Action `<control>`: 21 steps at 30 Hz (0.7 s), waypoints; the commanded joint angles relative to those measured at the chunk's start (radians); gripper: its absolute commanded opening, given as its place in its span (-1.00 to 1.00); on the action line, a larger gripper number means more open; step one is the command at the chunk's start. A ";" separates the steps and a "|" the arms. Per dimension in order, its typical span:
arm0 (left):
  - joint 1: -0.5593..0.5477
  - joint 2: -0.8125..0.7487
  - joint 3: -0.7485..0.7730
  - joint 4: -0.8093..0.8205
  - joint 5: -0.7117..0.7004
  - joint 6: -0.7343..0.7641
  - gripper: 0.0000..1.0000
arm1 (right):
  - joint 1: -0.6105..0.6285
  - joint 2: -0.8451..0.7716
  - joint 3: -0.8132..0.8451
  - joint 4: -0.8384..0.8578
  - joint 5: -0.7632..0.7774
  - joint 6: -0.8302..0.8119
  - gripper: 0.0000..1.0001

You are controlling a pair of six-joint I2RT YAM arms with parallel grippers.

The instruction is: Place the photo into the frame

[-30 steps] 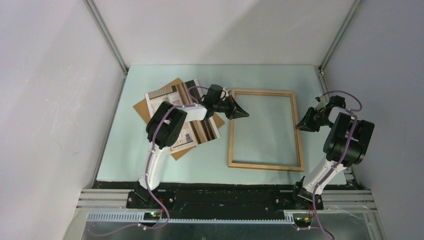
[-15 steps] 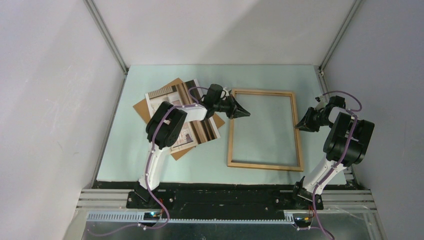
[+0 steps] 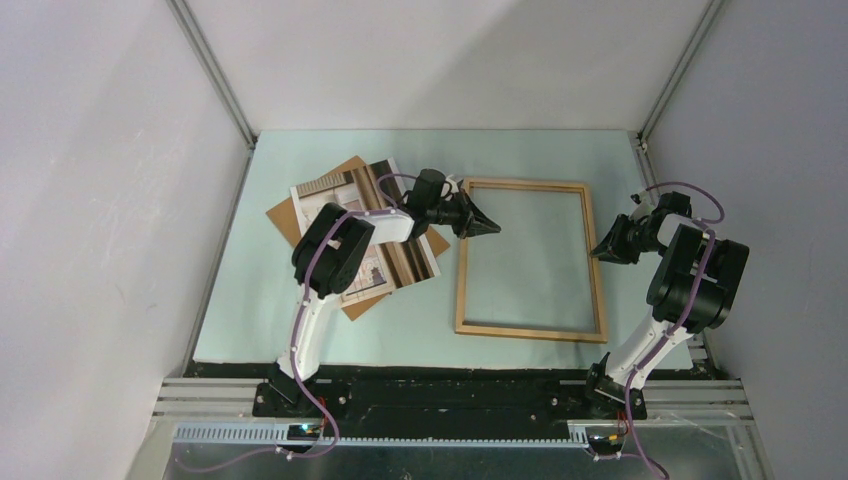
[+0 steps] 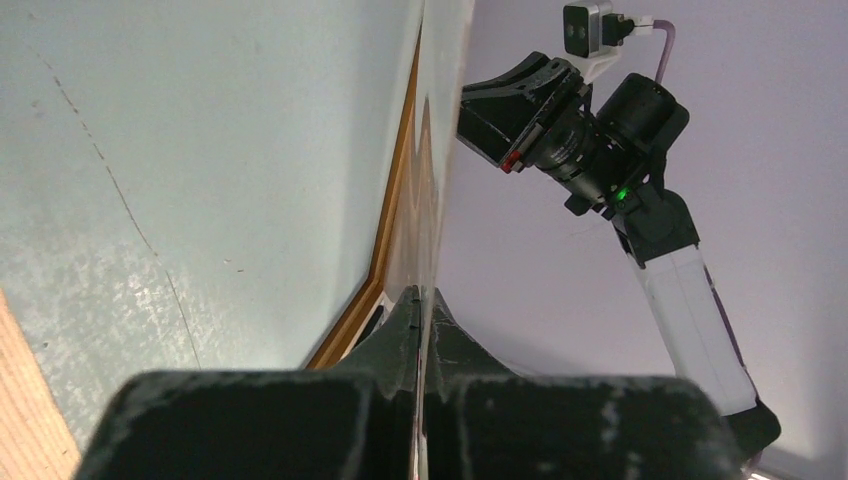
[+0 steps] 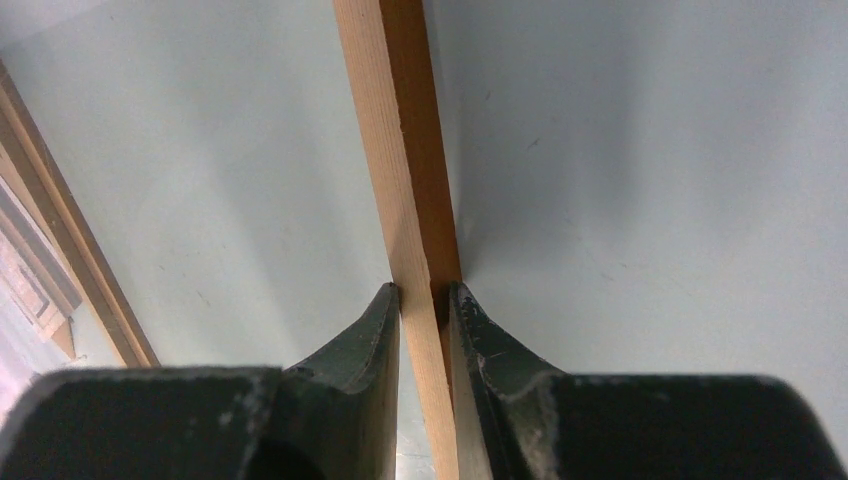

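Observation:
The light-wood frame [image 3: 530, 258] lies flat on the pale green table, right of centre. My right gripper [image 3: 603, 247] is shut on its right rail [image 5: 400, 130], one finger on each side of the wood. My left gripper [image 3: 487, 227] is at the frame's upper left rail [image 4: 392, 210]. It is shut on a thin clear pane [image 4: 432, 150], seen edge-on between the fingers [image 4: 400, 320]. The photo [image 3: 345, 195], showing striped curtains, lies face up on the table to the left. My left arm partly covers it, and no gripper holds it.
A plain brown backing board [image 3: 296, 216] lies under the photo, its corners sticking out. Grey enclosure walls stand close on both sides and at the back. The right arm [image 4: 600, 150] shows across the frame in the left wrist view.

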 commanded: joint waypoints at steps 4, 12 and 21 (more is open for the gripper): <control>-0.046 -0.002 0.010 0.002 0.022 0.090 -1.00 | 0.014 0.015 0.011 -0.056 -0.101 0.026 -0.54; -0.040 0.005 0.043 -0.080 0.000 0.187 -0.85 | 0.023 0.011 0.011 -0.061 -0.097 0.020 -0.54; -0.029 0.019 0.062 -0.148 -0.020 0.260 -0.70 | 0.051 0.001 0.012 -0.065 -0.085 0.018 -0.54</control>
